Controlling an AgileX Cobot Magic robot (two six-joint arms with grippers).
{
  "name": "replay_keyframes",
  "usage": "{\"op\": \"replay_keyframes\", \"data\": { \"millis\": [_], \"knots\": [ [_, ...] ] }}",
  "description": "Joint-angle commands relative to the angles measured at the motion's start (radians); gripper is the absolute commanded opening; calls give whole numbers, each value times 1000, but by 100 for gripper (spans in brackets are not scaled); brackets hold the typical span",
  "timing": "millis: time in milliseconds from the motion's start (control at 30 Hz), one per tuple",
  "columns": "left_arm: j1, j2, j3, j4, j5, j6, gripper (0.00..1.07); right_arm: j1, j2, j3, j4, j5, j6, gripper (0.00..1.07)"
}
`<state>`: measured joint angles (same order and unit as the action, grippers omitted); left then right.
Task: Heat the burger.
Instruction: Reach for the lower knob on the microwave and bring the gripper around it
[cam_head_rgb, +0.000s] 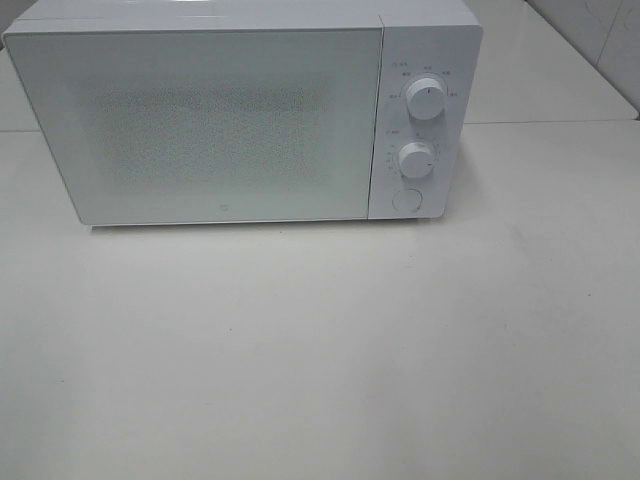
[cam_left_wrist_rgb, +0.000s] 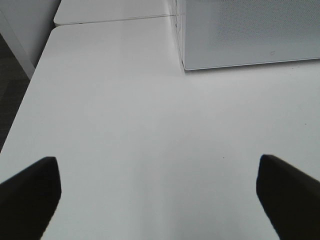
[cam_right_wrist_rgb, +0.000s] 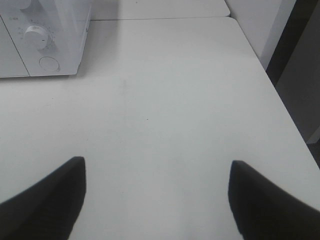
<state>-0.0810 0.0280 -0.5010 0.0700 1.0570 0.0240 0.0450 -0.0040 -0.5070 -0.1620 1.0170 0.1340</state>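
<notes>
Left wrist cam first: the left gripper (cam_left_wrist_rgb: 156, 167) hangs over the bare white table (cam_left_wrist_rgb: 125, 100), fingers spread wide, nothing btwn them, and the microwave (cam_left_wrist_rgb: 250, 35) is well ahead of it. From the high cam, the door (cam_head_rgb: 200, 125) is shut and its dotted window shows nothing through it, so no burger anywhere in any view. Can't tell if it's inside or just off-frame, so can't say anything about how it looks either, sorry. Right of the door you've got the upper knob (cam_head_rgb: 427, 100), the lower knob (cam_head_rgb: 415, 160) and a round button (cam_head_rgb: 406, 198) under them. The right gripper (cam_right_wrist_rgb: 156, 165) is also wide open and empty over the table, w/ the control panel off ahead of it. My guess: the controls are the right arm's job since it's the nearer one. Tip imo: come at the knob or button square-on, pinch the knob evenly, turn slow, and don't shove, bc the microwave just sits loose on the table and could slide back. Maybe brace w/ the left if needed.
</notes>
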Motion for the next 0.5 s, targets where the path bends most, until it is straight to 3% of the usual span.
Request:
{"op": "replay_keyframes", "data": {
  "millis": [33,200,500],
  "knots": [
    [1,-10,2,-36,-15,6,100,-6,-27,1,-2,-8,-5,76],
    [1,-37,2,-81,-17,8,100,-6,-27,1,-2,-8,-5,76],
    [1,-58,3,-81,-18,8,100,-6,-22,1,-2,-8,-5,76]
  ]
}}
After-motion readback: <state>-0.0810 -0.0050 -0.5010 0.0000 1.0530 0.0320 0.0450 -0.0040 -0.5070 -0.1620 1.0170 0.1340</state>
